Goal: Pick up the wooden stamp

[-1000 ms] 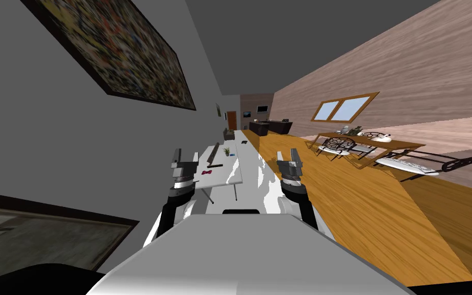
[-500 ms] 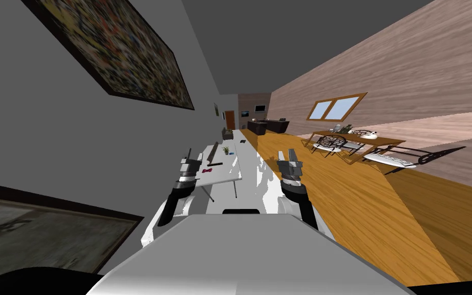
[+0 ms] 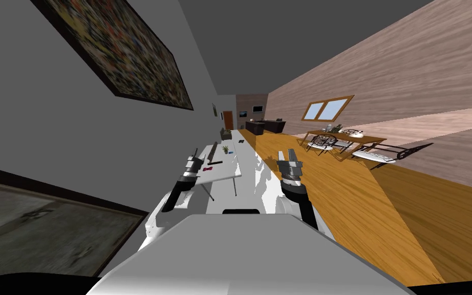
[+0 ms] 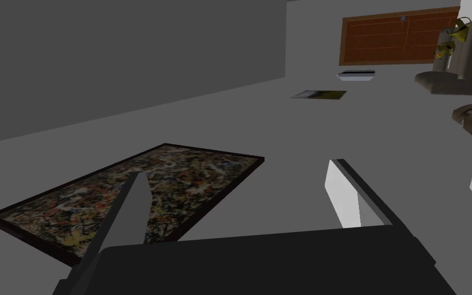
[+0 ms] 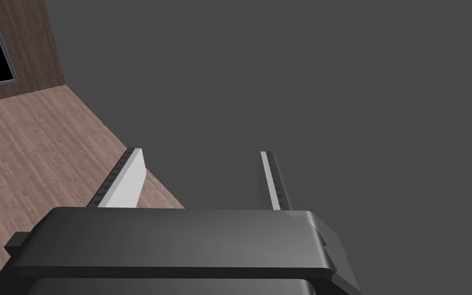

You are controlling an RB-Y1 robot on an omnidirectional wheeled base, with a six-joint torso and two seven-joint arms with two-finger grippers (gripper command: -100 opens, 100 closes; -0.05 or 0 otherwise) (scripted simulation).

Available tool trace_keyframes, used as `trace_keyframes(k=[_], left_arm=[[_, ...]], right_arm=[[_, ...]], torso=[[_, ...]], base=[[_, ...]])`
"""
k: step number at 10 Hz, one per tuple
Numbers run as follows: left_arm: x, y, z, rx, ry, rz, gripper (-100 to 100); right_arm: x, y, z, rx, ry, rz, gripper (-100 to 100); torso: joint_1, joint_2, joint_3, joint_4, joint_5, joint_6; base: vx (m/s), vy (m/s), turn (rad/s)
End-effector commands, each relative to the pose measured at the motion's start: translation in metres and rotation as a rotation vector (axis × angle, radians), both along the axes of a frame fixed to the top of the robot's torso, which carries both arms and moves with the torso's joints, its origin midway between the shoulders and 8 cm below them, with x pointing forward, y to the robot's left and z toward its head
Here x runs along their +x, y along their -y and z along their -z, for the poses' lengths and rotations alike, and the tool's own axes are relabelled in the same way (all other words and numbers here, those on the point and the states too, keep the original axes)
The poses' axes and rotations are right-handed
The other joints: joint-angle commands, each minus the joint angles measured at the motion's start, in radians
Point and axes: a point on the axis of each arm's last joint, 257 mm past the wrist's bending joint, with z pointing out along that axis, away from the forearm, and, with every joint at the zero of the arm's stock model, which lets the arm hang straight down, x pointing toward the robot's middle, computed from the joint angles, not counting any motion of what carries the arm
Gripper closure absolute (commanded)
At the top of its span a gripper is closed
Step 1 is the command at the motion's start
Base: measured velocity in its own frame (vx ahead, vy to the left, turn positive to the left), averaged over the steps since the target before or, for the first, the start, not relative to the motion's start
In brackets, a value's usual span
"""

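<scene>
Evidently approach stage: the white table stood ahead, along the grey wall. A dark red item, judged to be the stamp, lay near the table's near edge, toward its wall-side corner, just beside a black bar. By that corner hung the left gripper, fingers spread with nothing between them, probably readied for the reach. Off the table's opposite side, the right gripper was raised, fingers likewise parted and empty, presumably kept clear.
</scene>
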Motion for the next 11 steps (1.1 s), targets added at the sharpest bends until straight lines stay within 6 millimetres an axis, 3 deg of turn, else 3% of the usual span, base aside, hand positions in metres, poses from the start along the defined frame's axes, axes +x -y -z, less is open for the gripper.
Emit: trace_keyframes(k=[1, 6, 10, 11], left_arm=[[0.019, -0.015, 0.011, 0.015, -0.056, -0.012, -100], [0.052, -0.046, 0.034, 0.076, -0.177, -0.049, -100], [0.082, -0.087, 0.05, 0.105, -0.284, -0.111, -100], [0.094, -0.108, 0.05, 0.111, -0.312, -0.139, -100]], right_arm=[[0.0, 0.0, 0.0, 0.0, 0.0, 0.0, 0], [0.0, 0.0, 0.0, 0.0, 0.0, 0.0, 0], [0.0, 0.0, 0.0, 0.0, 0.0, 0.0, 0], [0.0, 0.0, 0.0, 0.0, 0.0, 0.0, 0]], torso=[[0.0, 0.0, 0.0, 0.0, 0.0, 0.0], [0.001, -0.001, -0.001, 0.0, 0.0, 0.0], [0.0, -0.001, -0.001, 0.0, 0.0, 0.0], [0.0, -0.002, -0.001, 0.0, 0.0, -0.001]], base=[[-0.099, 0.017, -0.13], [-0.065, 0.022, -0.071], [-0.06, 0.014, -0.085], [-0.061, 0.014, -0.149]])
